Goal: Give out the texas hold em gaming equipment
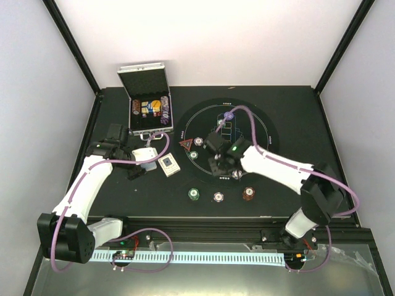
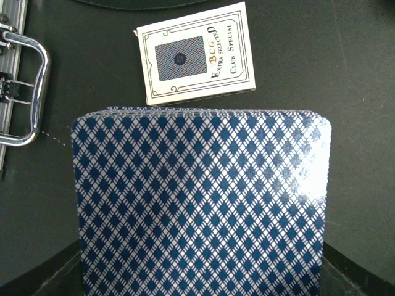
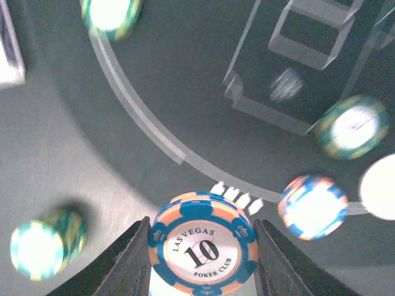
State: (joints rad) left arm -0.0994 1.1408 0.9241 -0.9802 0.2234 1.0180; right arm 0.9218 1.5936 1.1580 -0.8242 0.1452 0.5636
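White shells between black joints are seen on the left arm [image 1: 83, 188] and right arm [image 1: 278, 165]; purple cables [image 1: 254, 129] are looped along both; the right claw [image 3: 200, 223] is black-fingered.

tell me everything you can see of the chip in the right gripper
The chip is a round poker chip with a blue rim broken by peach-orange blocks and small crown marks. Its white centre reads LAS VEGAS, 10, POKER CLUB. It looks like moulded plastic or clay. Its face is turned to the wrist camera. The right gripper pinches it by the edge, with the dark fingers touching it on both sides. It sits over the mat, near the pale ring line; contact with the mat cannot be told.
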